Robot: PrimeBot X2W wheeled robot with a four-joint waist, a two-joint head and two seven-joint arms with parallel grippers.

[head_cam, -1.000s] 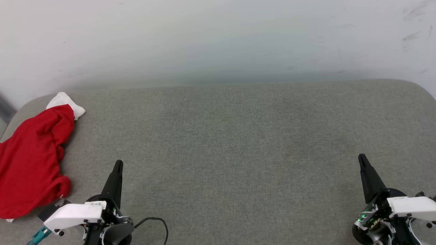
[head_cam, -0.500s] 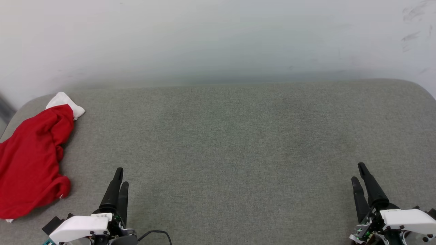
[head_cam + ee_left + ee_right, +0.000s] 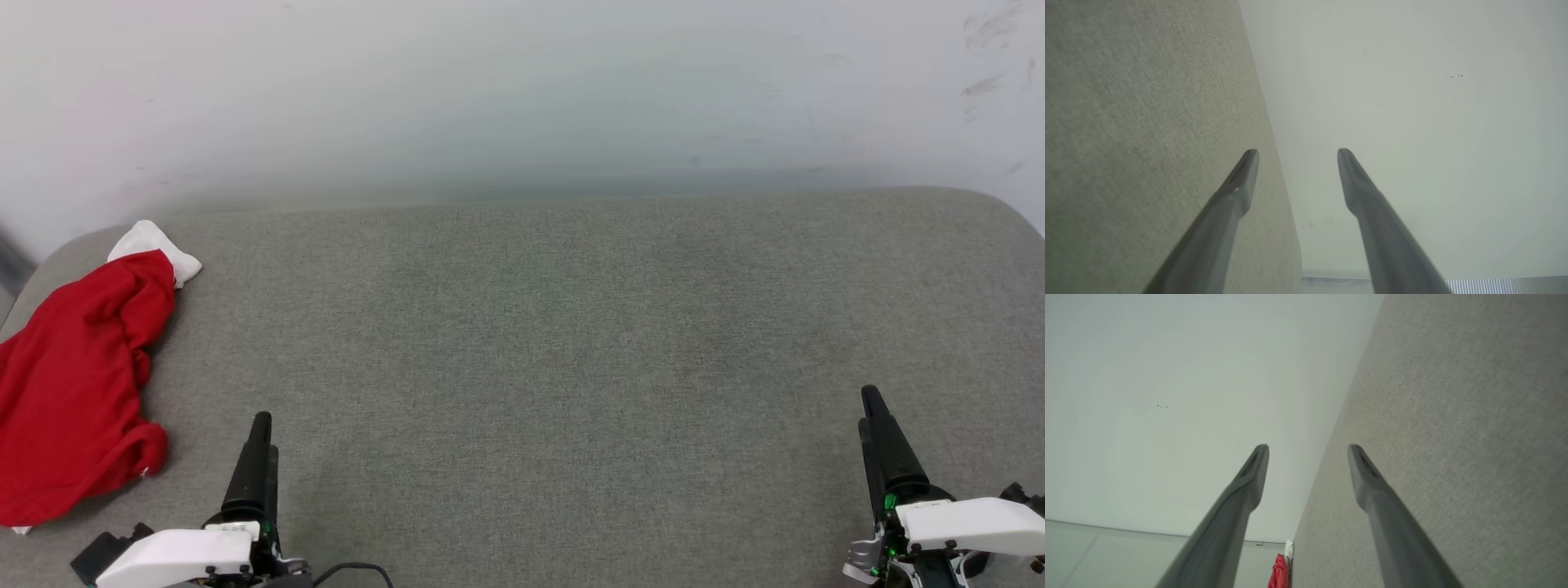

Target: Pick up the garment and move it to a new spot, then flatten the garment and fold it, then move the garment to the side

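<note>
Right, the grey fabric-covered surface [image 3: 571, 343] takes up most of my head view and runs back to a pale wall [image 3: 522, 90]. The garment [image 3: 73, 392] lies crumpled at the surface's left end, a red heap cut off by the frame edge and close to the left arm but far from the right.

I judge it light and wholly limp. It will sag, drape and drag on the rough weave rather than slide. It won't break, so the worry is a bunched grab through several layers, or a thin pinch that slips.

The left pincer [image 3: 265, 434] sits at the lower left, near the cloth but not touching it. The right pincer [image 3: 869, 408] is at the lower right, far across the surface. Both wrist views show the fingers spread wide with nothing between them.

For a hold I'd go for the thick rolled fold [image 3: 143, 447] at the near end of the heap, closest to the left pincer, since a plump ridge gives the fingers something to bite. The white sleeve [image 3: 155, 245] poking out at the far end is the smaller alternative: a clear edge, but a longer reach. No lettering shows, so I can't tell which face is up.
</note>
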